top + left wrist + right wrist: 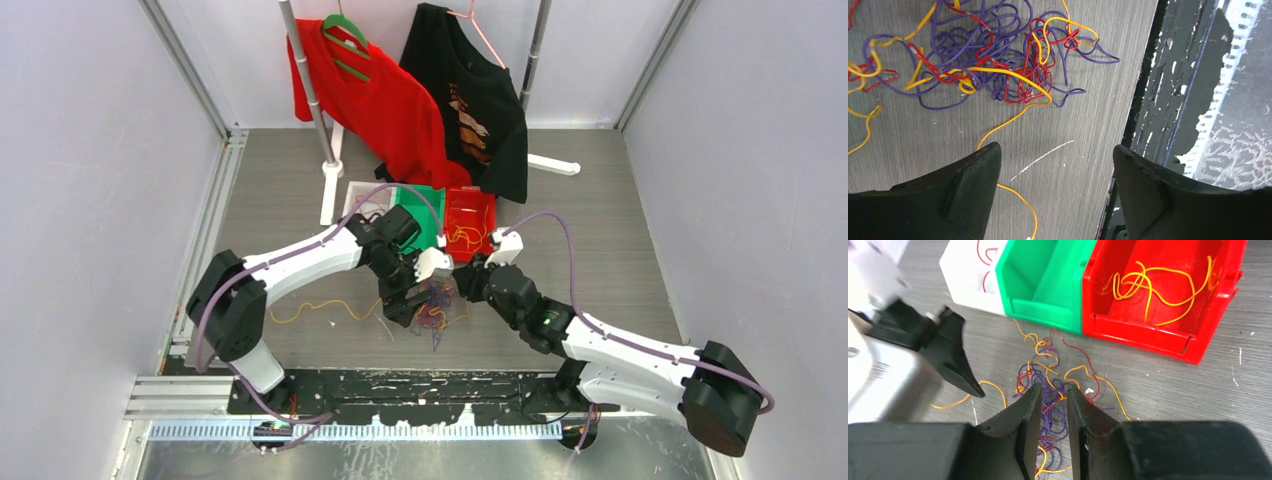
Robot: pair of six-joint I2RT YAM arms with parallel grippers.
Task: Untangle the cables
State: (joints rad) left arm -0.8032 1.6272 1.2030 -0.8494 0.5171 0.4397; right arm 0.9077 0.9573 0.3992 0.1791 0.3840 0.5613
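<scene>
The right end effector has its fingers nearly pressed together, with only a narrow slot left. Purple strands show inside this slot, but I cannot tell if they are pinched. The left end effector is spread wide and holds nothing. Both are close to the cables, a tangle of purple, red and yellow wires which lies on the bench just in front of the red bin. Inside the red bin lie some yellow strands. A green bin touches the red bin on its left side, and a white bin stands beyond the green one.
</scene>
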